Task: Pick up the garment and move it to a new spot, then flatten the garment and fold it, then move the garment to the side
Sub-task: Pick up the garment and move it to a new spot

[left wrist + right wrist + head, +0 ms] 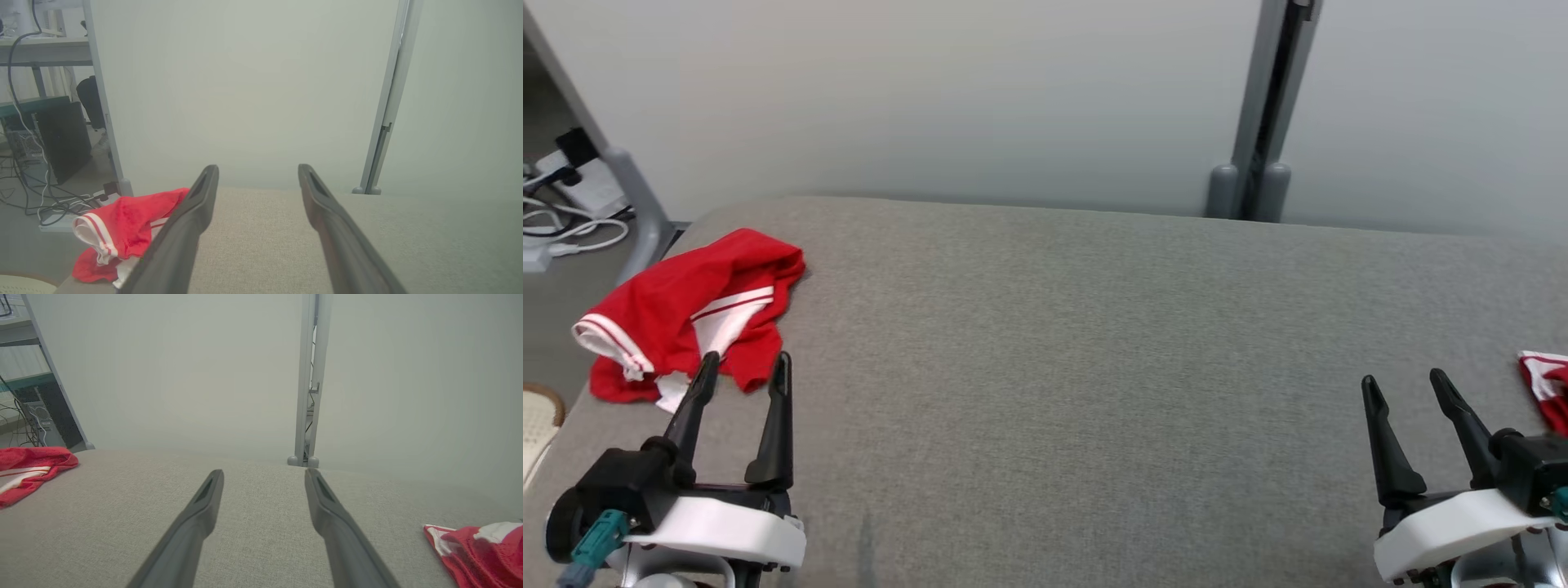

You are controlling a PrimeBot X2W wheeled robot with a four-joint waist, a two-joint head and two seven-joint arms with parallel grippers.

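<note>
The left pincer point(746, 359), at the lower left of the head view, stands with its two long dark fingers spread wide and nothing between them. The right pincer point(1402, 377), at the lower right, is likewise spread and empty. Both are raised well above the grey woven-fabric work surface point(1094, 367), fingers pointing toward the upper frame, a posture that reads as a ready stance before a pick. The crumpled red garment with white striped trim point(686, 310) lies at the left edge of the surface, in the middle left of the frame, directly ahead of the left pincer. One finger overlaps its lower hem in the head view; contact cannot be confirmed. In the left wrist view the garment point(126, 228) sits at the lower left, partly hidden behind one finger and outside the gap of the left pincer point(257, 167), so the opening is not yet aligned with the cloth. A second red-and-white cloth item point(1547, 392) shows at the right edge, just beside the right pincer. In the right wrist view it lies at the lower right point(482, 547), clear of the open fingers of that pincer point(263, 471). Judgement: no step is begun. The bunched state calls for a grasp on a raised fold, and the garment's position at the surface edge risks cloth sliding off.
</note>
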